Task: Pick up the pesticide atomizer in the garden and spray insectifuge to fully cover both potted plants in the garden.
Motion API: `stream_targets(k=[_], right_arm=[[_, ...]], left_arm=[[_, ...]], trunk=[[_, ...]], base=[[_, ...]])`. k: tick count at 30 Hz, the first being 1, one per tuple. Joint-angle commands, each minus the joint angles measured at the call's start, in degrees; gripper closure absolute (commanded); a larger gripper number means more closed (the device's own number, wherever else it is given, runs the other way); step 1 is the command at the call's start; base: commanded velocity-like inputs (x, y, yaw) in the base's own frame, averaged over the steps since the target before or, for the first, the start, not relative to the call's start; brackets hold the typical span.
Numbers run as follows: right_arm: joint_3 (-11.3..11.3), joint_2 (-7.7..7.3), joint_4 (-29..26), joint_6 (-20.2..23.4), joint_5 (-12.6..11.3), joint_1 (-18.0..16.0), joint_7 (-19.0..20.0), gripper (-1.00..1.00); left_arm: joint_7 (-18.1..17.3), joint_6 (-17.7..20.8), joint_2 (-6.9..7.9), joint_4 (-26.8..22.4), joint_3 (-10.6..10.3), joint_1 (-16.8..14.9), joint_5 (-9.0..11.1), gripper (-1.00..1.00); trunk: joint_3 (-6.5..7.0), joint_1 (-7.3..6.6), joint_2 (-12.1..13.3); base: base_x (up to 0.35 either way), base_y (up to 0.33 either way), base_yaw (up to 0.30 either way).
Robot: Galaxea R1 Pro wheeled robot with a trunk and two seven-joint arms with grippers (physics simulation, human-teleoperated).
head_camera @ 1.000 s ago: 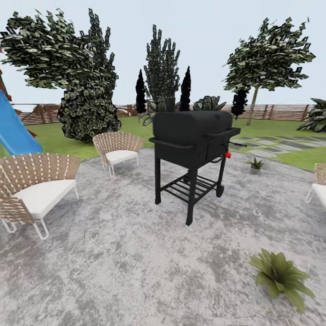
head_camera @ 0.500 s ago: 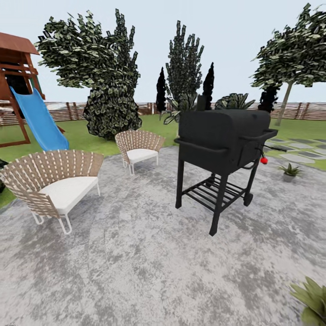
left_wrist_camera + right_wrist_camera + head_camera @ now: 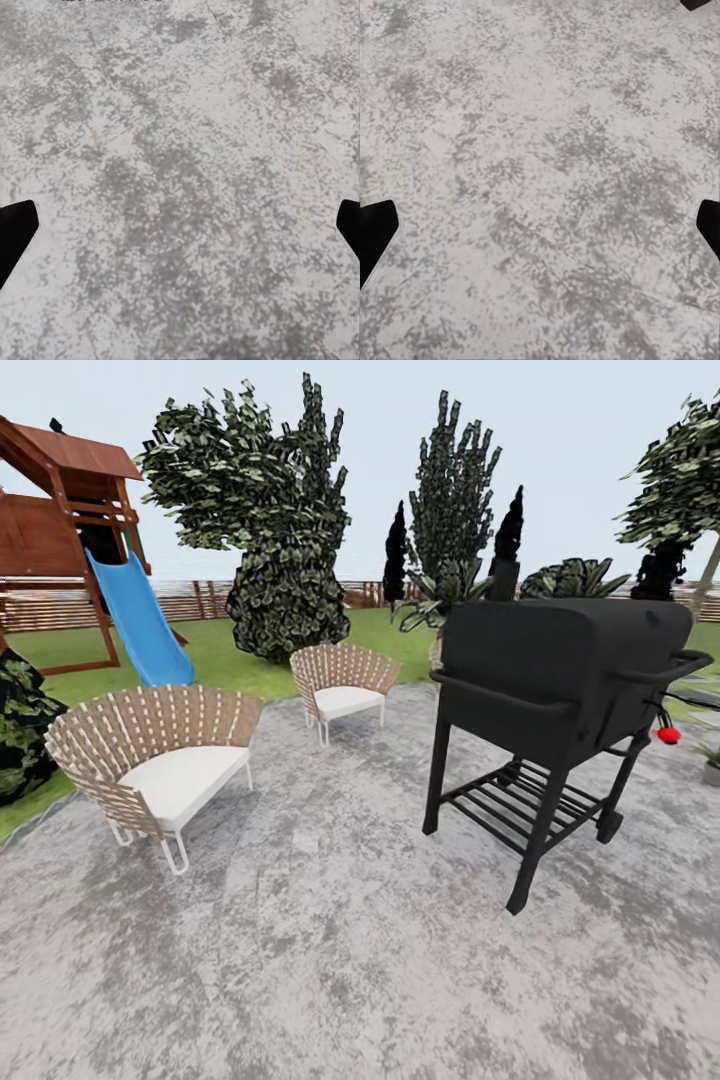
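**One pot at the frame edge, both grippers wide over the paving**

In the head view, a potted plant (image 3: 712, 758) is cut by the right edge. A sliver of grey pot and a few green leaves show, too little to tell which way it leans. It stands on the far side of the black grill (image 3: 560, 680), near where the patio (image 3: 330, 960) meets the lawn (image 3: 215, 660).

The grill stands upright on four legs. Its long body runs from the near left to the far right, and a red knob (image 3: 668, 735) sits at its right end. Two wicker chairs are to its left, the nearer chair (image 3: 160, 755) at the patio's edge and the farther chair (image 3: 343, 680) behind it. Beyond them are a blue slide (image 3: 140, 622) on a wooden play tower, trees and a wooden fence (image 3: 60, 610).

The wrist views add close looks at the mottled grey paving. The left gripper (image 3: 180, 232) has its fingers (image 3: 15, 234) spread wide and holds nothing. The right gripper (image 3: 540, 232) has its fingers (image 3: 375, 232) spread the same way, also empty.
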Motion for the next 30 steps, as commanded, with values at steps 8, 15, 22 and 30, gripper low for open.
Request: stream_targets(k=[8, 15, 22, 30], right_arm=[[0.0, -0.02, 0.0, -0.2, 0.0, 0.0, 0.0, -1.00], [0.1, -0.03, 0.0, -0.2, 0.0, 0.0, 0.2, -1.00], [0.0, -0.03, 0.0, -0.2, 0.0, 0.0, 0.1, -1.00], [0.0, -0.08, 0.0, -0.2, 0.0, 0.0, 0.1, -1.00]], left_arm=[[-0.1, -0.2, -0.03, 0.1, 0.0, 0.0, 0.5, -1.00], [-0.1, -0.2, -0.03, 0.1, 0.0, -0.1, 0.6, -1.00], [-0.1, -0.2, -0.18, 0.0, 0.0, 0.0, 0.6, -1.00], [-0.1, -0.2, -0.13, 0.0, 0.0, 0.0, 0.7, -1.00]], trunk=[[-0.51, 0.03, 0.0], [-0.78, 0.03, 0.0], [-0.80, 0.03, 0.0], [-0.98, 0.25, -0.4]], base=[[0.336, 0.005, 0.218], [0.336, 0.099, 0.134], [0.157, 0.056, 0.006], [0.008, 0.003, 0.000]])
